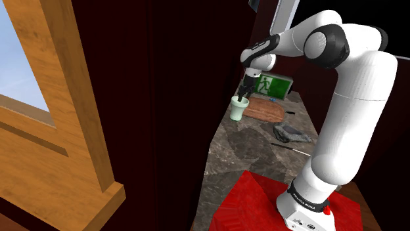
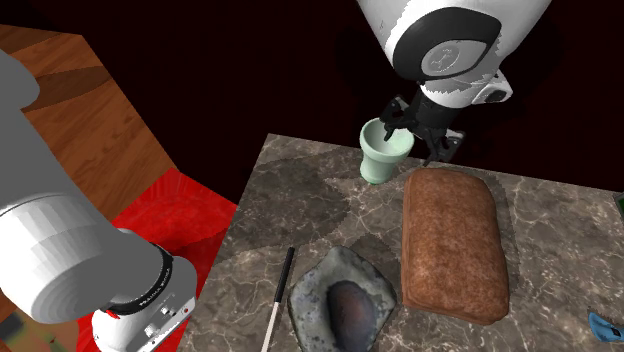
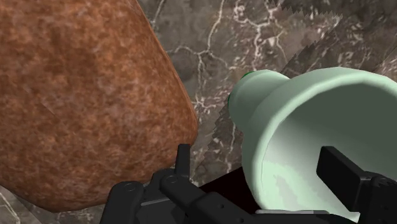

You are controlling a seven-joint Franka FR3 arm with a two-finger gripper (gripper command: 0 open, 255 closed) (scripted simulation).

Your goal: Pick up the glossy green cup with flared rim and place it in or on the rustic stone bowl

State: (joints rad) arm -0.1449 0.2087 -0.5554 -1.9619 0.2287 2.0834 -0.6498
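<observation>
1. The hand (image 3: 254, 154) is low over the pale green cup (image 2: 384, 152), which stands upright near a corner of the marbled desk (image 2: 560, 215), right beneath the hand.
2. The fingers are apart. One dips inside the cup, the other hangs outside, and the flared wall runs between them. There's a gap between the outer finger and the wall, so nothing is clamped yet.
3. Just beside the hand lies a mottled brown slab (image 2: 452, 245), clear of the cup.
4. The rough grey stone bowl (image 2: 340, 300) sits well apart from the hand, back toward the arm's stand, with nothing in its dark hollow.
5. Progress: the approach looks finished, with the hand lined up on the rim. Closing, lifting, carrying and releasing are all left.
6. My read is that squeezing that wall comes next, and a thin flared rim could tip the cup if the pinch is off.
</observation>
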